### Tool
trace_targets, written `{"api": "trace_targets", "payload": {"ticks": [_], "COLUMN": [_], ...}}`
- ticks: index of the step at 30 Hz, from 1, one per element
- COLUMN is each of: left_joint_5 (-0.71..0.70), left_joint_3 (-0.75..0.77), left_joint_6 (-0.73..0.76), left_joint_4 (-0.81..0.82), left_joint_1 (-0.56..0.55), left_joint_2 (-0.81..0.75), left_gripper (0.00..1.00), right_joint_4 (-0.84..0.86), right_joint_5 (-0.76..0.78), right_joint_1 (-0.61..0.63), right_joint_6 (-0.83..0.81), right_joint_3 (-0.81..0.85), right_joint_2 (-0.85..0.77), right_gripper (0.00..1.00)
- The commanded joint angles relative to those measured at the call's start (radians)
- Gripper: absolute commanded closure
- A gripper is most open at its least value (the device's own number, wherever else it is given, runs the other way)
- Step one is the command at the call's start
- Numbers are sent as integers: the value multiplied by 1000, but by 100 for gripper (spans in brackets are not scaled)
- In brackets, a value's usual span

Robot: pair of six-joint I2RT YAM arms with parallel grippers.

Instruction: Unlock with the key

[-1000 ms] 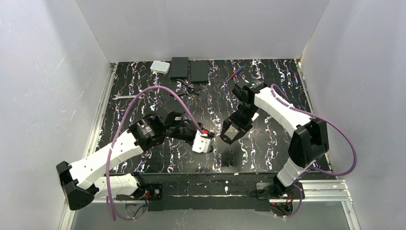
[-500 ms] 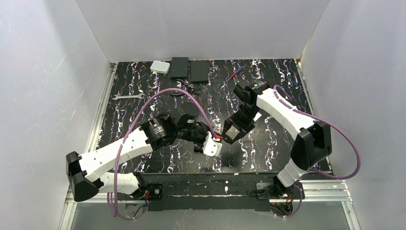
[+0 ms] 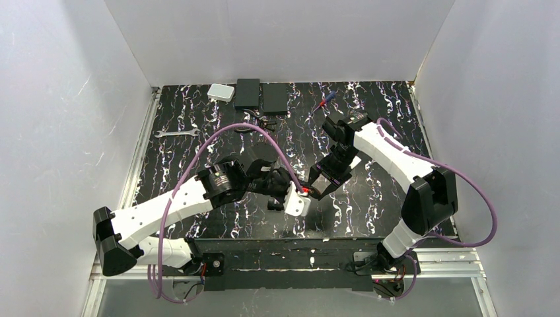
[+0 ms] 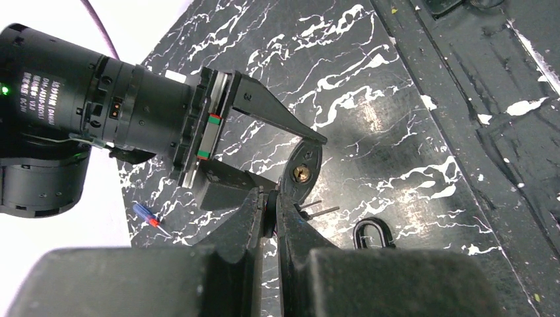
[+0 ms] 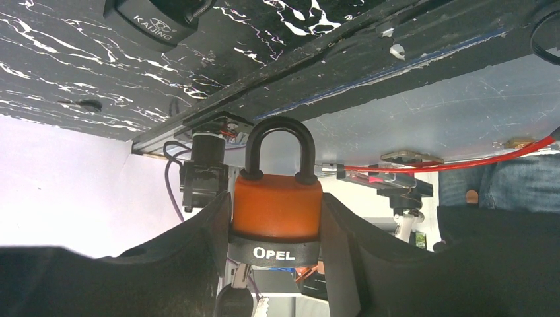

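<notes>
Black, white-veined tabletop inside plain white walls; the two arms meet in the air above its near middle.

Left gripper: jaws pressed together on the head of the key. The black head shows between the fingertips. In the left wrist view, thin silvery metal juts out just past them.

Right gripper: fingers clamped on the two flanks of the orange padlock, which is held clear of the table with its underside turned toward the left wrist camera.

Shackle: black, with both legs seated in the body, so the lock reads as fastened.

Keyway: a brass disc in the padlock's underside, seen uncovered. The key lies just beside it and appears not to have entered, though the right wrist view is too crowded below the lock to confirm this.

Progress, as judged from these views: key and padlock are each grasped and brought close together. What remains is aligning the blade with the keyway, pushing it in, turning it, and freeing the shackle. The alignment looks like the delicate part, since the blade is thin and both parts are held in mid-air.

Periphery: a black padlock lies on the table beneath the grippers. The screwdriver and the wrench lie well apart, toward the far edge.
</notes>
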Motion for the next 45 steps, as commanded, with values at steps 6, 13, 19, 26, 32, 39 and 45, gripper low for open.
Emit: {"api": "trace_targets", "payload": {"ticks": [6, 13, 19, 26, 32, 39, 45], "left_joint_5": [4, -22, -13, -22, -23, -39, -46], "left_joint_3": [1, -30, -43, -57, -60, -78, -96], "left_joint_6": [2, 11, -5, -34, -39, -32, -36], "left_joint_4": [40, 38, 36, 81, 98, 103, 103], "left_joint_1": [-13, -16, -19, -25, -27, -28, -29], "left_joint_2": [17, -9, -26, -16, 1, -8, -15], "left_gripper": [100, 100, 100, 100, 100, 100, 100], "right_joint_4": [-38, -38, -38, -38, -38, -37, -38], "right_joint_5": [-11, -15, -15, -17, -22, -26, -28], "right_joint_1": [-4, -4, -4, -4, -4, -4, -4], "right_joint_6": [13, 19, 24, 23, 18, 15, 16], "right_joint_3": [8, 3, 9, 10, 3, -10, -11], "right_joint_2": [-41, -50, -47, -47, -53, -58, -58], "right_gripper": [99, 99, 99, 99, 99, 99, 99]}}
